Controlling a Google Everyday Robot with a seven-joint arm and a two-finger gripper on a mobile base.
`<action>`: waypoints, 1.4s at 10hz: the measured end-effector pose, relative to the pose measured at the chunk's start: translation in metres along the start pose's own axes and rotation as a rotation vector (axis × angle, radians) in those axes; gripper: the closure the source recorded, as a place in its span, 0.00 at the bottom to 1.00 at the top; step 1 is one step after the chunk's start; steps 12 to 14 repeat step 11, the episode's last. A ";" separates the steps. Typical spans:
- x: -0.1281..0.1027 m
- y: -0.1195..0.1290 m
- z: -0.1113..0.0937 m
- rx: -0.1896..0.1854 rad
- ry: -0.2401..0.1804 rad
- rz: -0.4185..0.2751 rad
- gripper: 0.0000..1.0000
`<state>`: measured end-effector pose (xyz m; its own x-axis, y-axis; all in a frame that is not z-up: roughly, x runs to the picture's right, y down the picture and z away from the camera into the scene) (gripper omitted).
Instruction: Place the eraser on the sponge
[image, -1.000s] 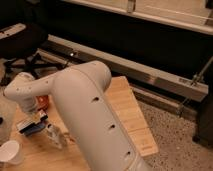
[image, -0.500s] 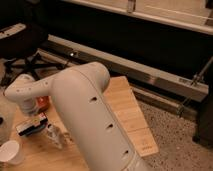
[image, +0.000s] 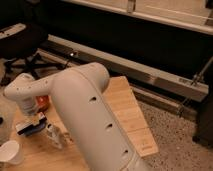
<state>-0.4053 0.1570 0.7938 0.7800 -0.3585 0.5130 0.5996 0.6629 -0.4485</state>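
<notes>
End effector (image: 36, 120) hangs low over the left part of the light wooden surface (image: 127, 112); we cannot tell if it is wide or narrow. Flat black eraser with white side strip (image: 28, 128) lies right at its tip. We see a red-orange object (image: 43, 103) just behind, a clear item (image: 53, 136) beside it, and a white cup (image: 10, 152) front left.

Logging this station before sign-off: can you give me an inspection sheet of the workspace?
Surface: light wooden table.
Job's things: eraser at the hand, table's left side; sponge not made out.
Clutter: white cup front left; red-orange item behind the hand; clear object beside it.
Hand: low over the table's left side, at the eraser.
Cables: nothing seen.
Surroundings: office chair back left; metal rail behind; speckled floor right.
</notes>
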 end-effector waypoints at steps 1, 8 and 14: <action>0.000 0.000 0.000 -0.002 -0.001 0.000 0.40; 0.000 0.002 0.002 -0.025 -0.002 0.005 0.40; 0.000 0.002 0.002 -0.025 -0.002 0.005 0.40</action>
